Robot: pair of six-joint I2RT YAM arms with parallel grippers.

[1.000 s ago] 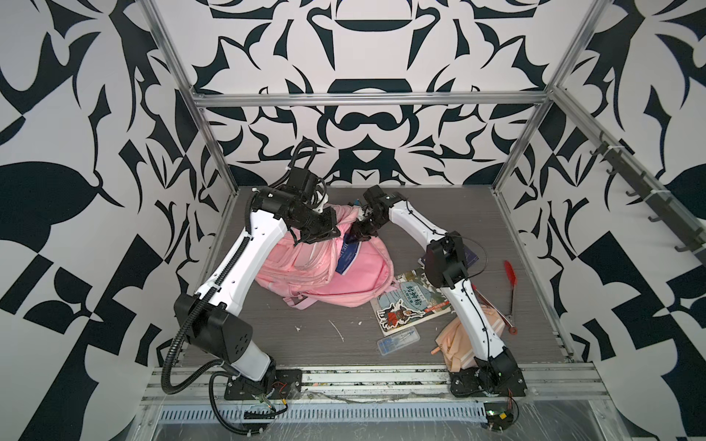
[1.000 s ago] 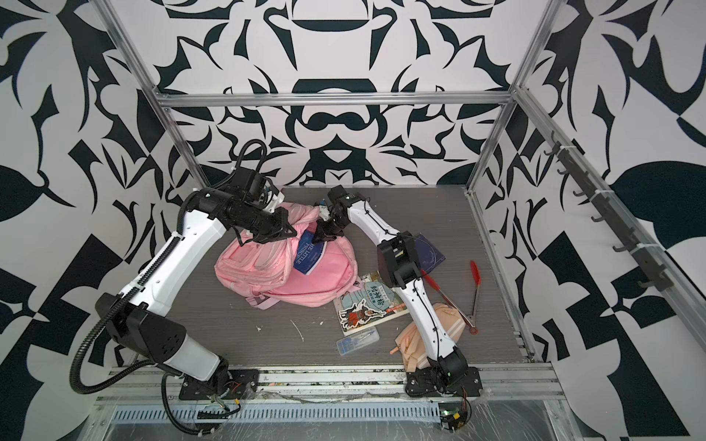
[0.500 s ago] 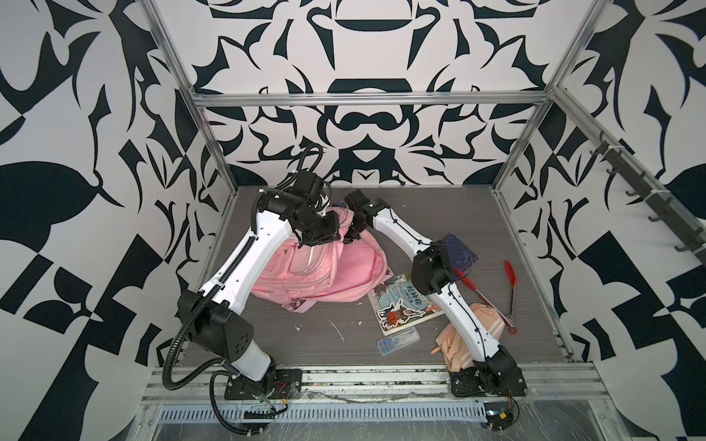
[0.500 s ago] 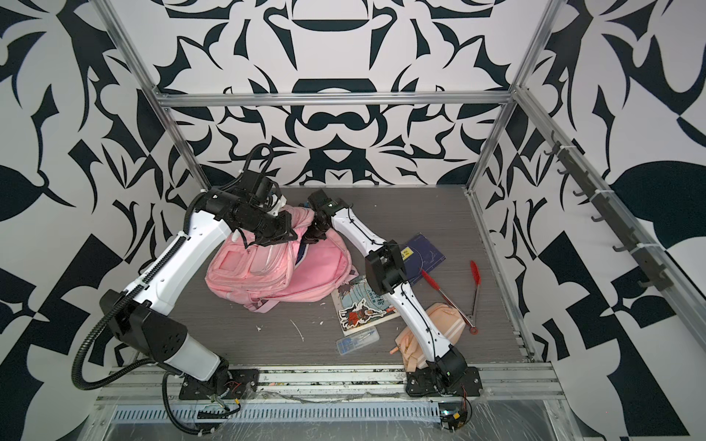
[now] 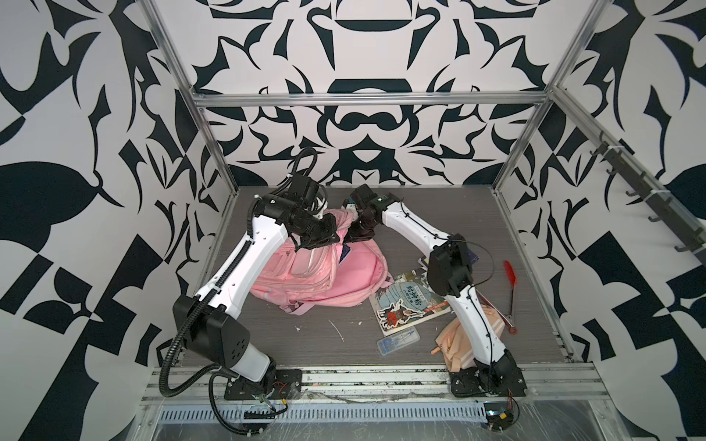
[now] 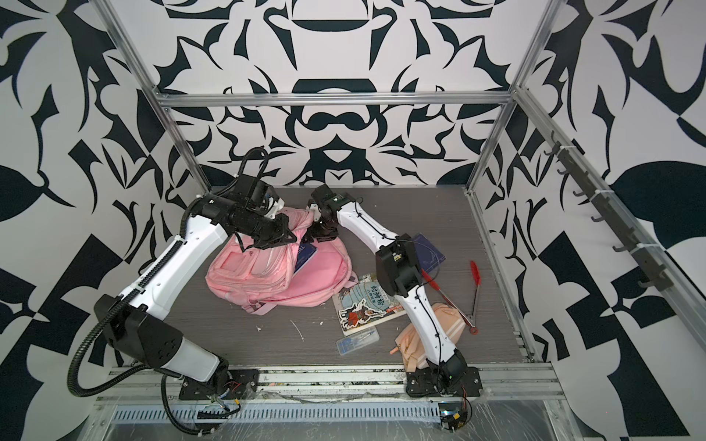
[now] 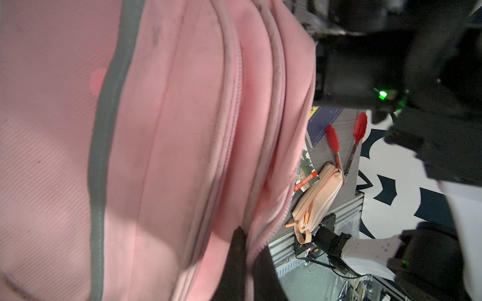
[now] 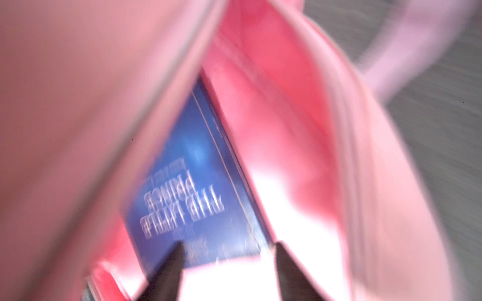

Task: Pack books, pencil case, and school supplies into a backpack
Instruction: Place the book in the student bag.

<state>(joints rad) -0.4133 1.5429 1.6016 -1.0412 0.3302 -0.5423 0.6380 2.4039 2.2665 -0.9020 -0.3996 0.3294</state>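
Note:
The pink backpack lies at the middle left, mouth facing the back. My left gripper is shut on the zip edge of that mouth and holds it up. A blue book stands inside the opening. My right gripper hangs open over the book's near edge, fingers apart and nothing pinched. The illustrated book, the navy book, the peach pencil case and the clear box of school supplies lie on the table to the right.
Red-tipped tongs lie near the right wall. The right arm's elbow hangs above the navy book. Metal frame posts and patterned walls close in the grey table, which has small white scraps on it.
My right gripper has opened and let go of the blue book, which now sits deeper in the backpack. The left gripper has stayed shut on the backpack's mouth and barely moved.

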